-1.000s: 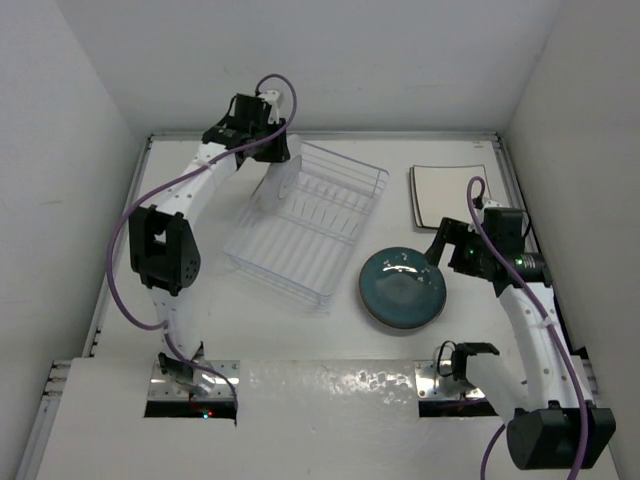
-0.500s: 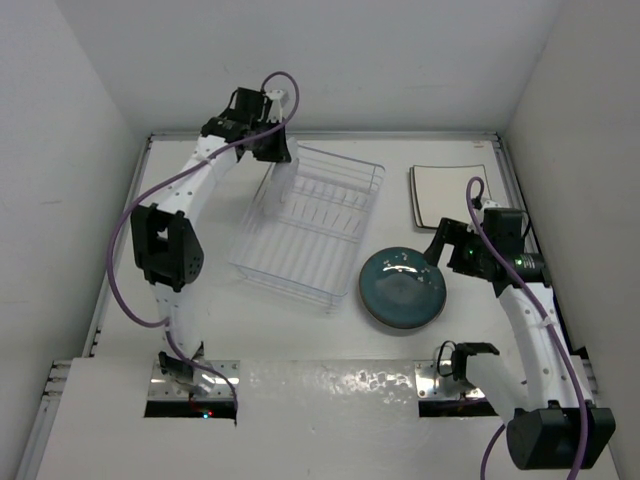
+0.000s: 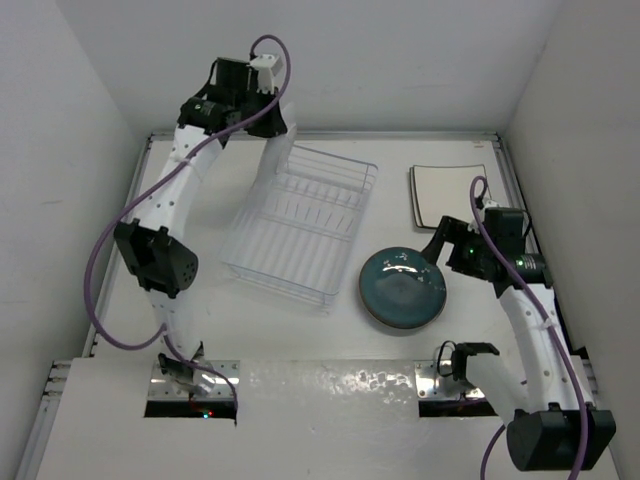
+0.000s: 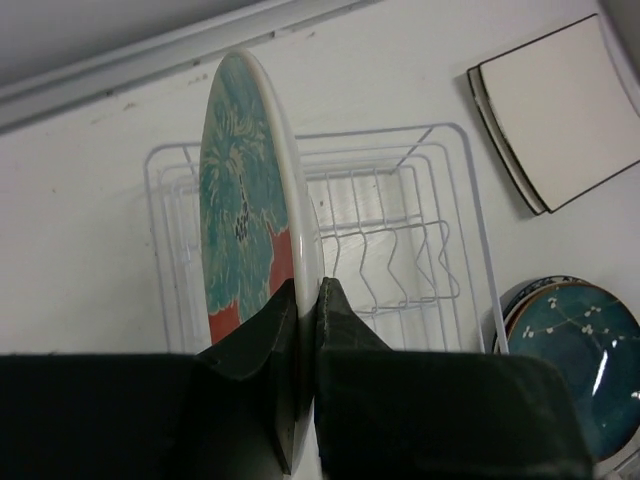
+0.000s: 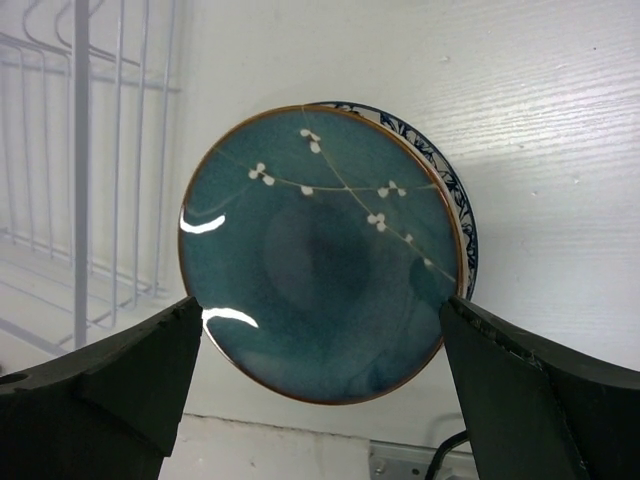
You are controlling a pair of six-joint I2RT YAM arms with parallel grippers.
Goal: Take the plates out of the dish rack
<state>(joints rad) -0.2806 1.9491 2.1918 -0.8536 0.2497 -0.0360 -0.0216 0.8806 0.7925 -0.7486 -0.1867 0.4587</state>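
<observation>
Fingers [image 4: 350, 330] of the left gripper [image 4: 305, 300] clench the upper rim of the red-and-teal plate [image 4: 245, 190], held upright above the rack's [image 3: 300, 235] far end. It should lift clear of the wires before tilting flat. The right gripper [image 5: 322, 345] hangs wide open over the teal plate [image 5: 320, 250], likely the landing spot.

My left claw [image 4: 305, 295] pinches the red-and-teal plate [image 4: 245, 200] upright above the dish rack [image 3: 290, 245]; square cream plates [image 3: 450, 193] lie stacked at the desk's [image 3: 200, 300] far-right corner.
</observation>
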